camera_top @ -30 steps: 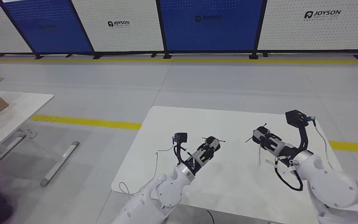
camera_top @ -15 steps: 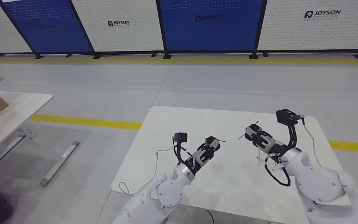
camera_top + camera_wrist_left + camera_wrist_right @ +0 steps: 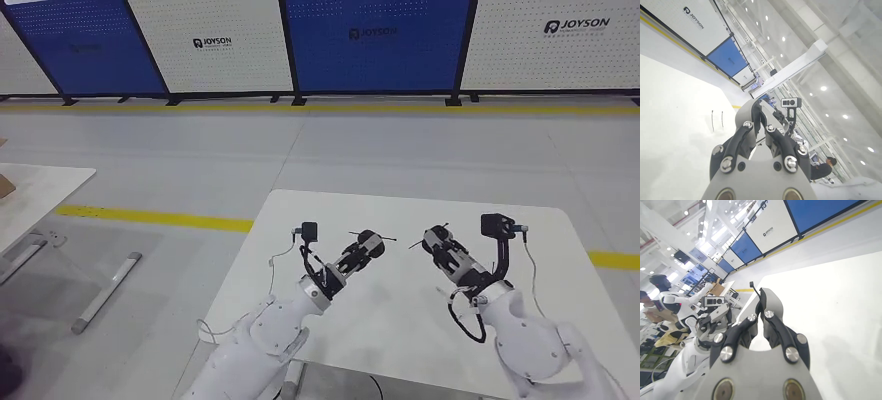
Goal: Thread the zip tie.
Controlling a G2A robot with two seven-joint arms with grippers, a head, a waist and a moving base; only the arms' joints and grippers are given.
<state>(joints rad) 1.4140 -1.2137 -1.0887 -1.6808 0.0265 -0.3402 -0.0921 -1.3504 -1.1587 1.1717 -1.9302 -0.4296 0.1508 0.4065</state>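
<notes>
We are seeing a grey floor (image 3: 200,160) with yellow lines (image 3: 150,216), blue and white partition panels (image 3: 375,45) standing behind, ceiling lights (image 3: 823,88) shining overhead.

Top camera looks down; wrist cameras face each other across the table (image 3: 400,320)

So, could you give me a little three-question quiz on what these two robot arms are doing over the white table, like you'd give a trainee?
1. True or false: the right gripper is clamped on a thin black plastic zip tie.
2. How many loose thin black zip ties lie on the flat white table? A one, B two, C five.
3. In a word: are the left gripper and the right gripper touching or apart?

Key: 1 true. 2 B. 3 apart, with bare table showing between them in the top view.
</notes>
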